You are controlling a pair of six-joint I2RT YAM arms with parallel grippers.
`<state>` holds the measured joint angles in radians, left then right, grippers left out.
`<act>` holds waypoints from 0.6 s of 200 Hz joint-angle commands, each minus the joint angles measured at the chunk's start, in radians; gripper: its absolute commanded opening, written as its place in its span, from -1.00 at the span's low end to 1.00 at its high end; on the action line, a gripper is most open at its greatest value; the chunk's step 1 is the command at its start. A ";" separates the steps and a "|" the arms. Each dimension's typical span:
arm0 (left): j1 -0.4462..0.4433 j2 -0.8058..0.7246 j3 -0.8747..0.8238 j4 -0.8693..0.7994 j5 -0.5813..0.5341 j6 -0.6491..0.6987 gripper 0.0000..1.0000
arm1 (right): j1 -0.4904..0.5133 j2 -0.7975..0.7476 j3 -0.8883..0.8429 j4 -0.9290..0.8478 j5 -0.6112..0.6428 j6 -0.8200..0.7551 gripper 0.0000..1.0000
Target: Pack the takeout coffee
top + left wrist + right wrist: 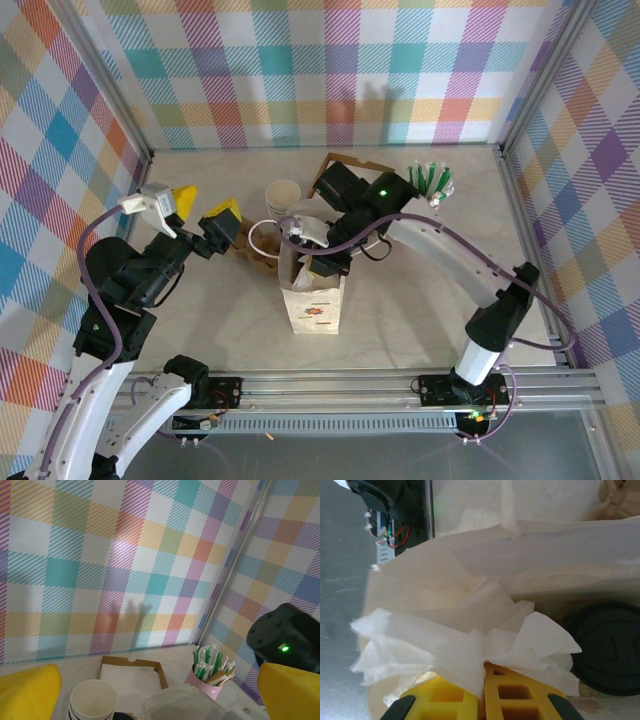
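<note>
Plaid walls (320, 60) behind, right gripper (484, 672) clamps napkins (445, 645) over the white bag (313, 310), coffee (610, 650) just right; left gripper (203, 210) gapes empty. Next, apparently: lower, release.

The left fingers (184, 199) gape wide while the right fingers (510, 697) press tightly together.

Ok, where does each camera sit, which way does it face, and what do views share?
Top external: above and behind the bases, looking down at the table; both arms show.
Left wrist: raised, facing the back wall; the open left gripper has its yellow fingers at the bottom corners.
Right wrist: over the white bag, looking down; the right gripper pinches a napkin beside the takeout coffee lid.
Shared: top and left wrist both show the pink cup of sticks.
</note>
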<state>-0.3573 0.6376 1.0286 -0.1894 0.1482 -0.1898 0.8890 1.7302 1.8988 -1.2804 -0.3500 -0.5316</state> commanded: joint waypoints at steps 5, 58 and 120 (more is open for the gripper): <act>0.006 -0.012 -0.011 0.016 0.021 -0.008 1.00 | 0.044 0.034 0.031 -0.082 0.064 -0.008 -0.76; 0.006 -0.007 -0.010 0.011 0.016 -0.002 1.00 | 0.068 0.057 0.053 -0.114 0.095 0.013 -0.33; 0.006 0.003 0.007 -0.027 -0.156 0.059 1.00 | 0.068 -0.062 0.117 -0.071 0.146 0.048 0.51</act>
<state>-0.3573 0.6376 1.0233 -0.1921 0.1043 -0.1814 0.9550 1.7603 1.9862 -1.3544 -0.2226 -0.4980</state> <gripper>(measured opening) 0.999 0.703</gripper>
